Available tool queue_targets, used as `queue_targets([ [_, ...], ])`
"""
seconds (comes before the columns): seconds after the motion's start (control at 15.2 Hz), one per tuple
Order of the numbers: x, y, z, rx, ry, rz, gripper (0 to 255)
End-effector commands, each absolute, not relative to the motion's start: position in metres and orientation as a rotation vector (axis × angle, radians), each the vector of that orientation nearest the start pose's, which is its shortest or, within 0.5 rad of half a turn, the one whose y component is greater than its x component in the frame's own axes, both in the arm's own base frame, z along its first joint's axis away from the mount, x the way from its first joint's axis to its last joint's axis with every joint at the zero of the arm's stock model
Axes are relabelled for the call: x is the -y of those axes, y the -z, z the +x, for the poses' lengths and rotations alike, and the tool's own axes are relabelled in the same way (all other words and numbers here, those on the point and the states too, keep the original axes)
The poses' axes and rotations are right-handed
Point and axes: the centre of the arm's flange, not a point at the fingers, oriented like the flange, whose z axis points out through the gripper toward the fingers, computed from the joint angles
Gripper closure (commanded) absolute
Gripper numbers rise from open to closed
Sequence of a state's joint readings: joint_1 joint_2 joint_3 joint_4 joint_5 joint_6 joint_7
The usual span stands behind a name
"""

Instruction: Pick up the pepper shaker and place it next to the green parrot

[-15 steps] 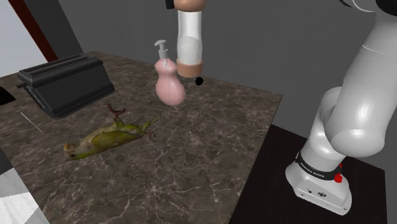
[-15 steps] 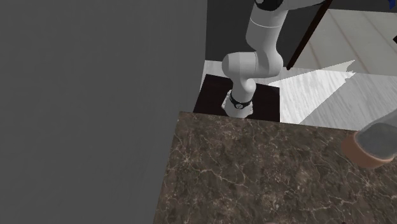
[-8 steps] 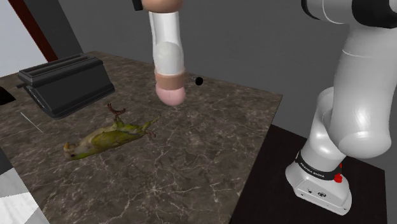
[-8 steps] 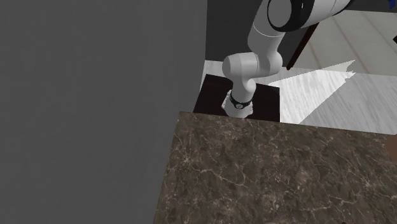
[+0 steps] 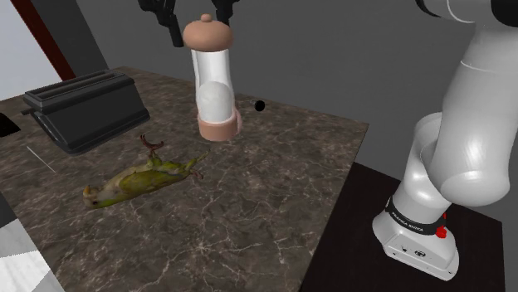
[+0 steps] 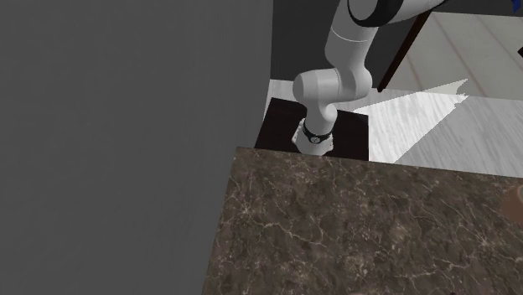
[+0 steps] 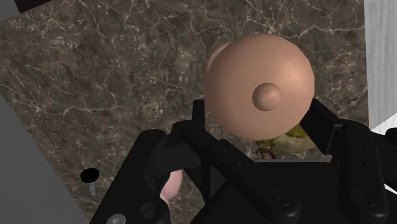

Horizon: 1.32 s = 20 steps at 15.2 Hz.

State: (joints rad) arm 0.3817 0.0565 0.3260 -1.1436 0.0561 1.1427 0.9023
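Inventory of the dark brown, white-veined marble tabletop (image 5: 249, 217), for your check:

1. All-black two-finger gripper (image 5: 199, 23). The shoulder view's top edge cuts it off. Its fingers (image 5: 173, 25) are spread to either side of the shaker's cap, and it clasps the shaker. In the wrist view the dome covers the fingertips, so you cannot judge contact there.

2. Tall pepper shaker with a tan domed cap, clear cylinder and tan flared base (image 5: 214, 83). It is smooth, with a small knob on top and a pale fill inside. It hangs nearly upright with a slight lean, in the air above the tabletop. Its base is up off the stone. From the wrist camera (image 7: 261, 86) you see mostly the cap.

3. Green-yellow parrot figure (image 5: 145, 176). It lies on its side with thin legs raised, inward from the shaker towards the tabletop's middle, well apart from it. In the wrist view a green scrap (image 7: 294, 136) peeks from beneath the cap.

4. Pink rounded shape (image 7: 170, 188). The gripper's body mostly covers it, and too little shows to identify it.

5. Black slotted toaster-like box (image 5: 83, 108), at the far corner on the shoulder view's left.

6. Small black round knob (image 5: 260, 105), near the far edge.

7. Brownish patch (image 6: 515, 204), cut off at the second exterior view's right edge and hard to make out.
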Motion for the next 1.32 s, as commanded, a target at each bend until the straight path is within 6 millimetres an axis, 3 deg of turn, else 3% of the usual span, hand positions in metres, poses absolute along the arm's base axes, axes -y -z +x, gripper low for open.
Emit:
queue_targets([
  [0.0, -0.331, -0.738, 0.387, -0.27, -0.137, -3.117, 255],
  [1.25, -0.331, -0.638, 0.387, -0.27, -0.137, -3.117, 255],
])
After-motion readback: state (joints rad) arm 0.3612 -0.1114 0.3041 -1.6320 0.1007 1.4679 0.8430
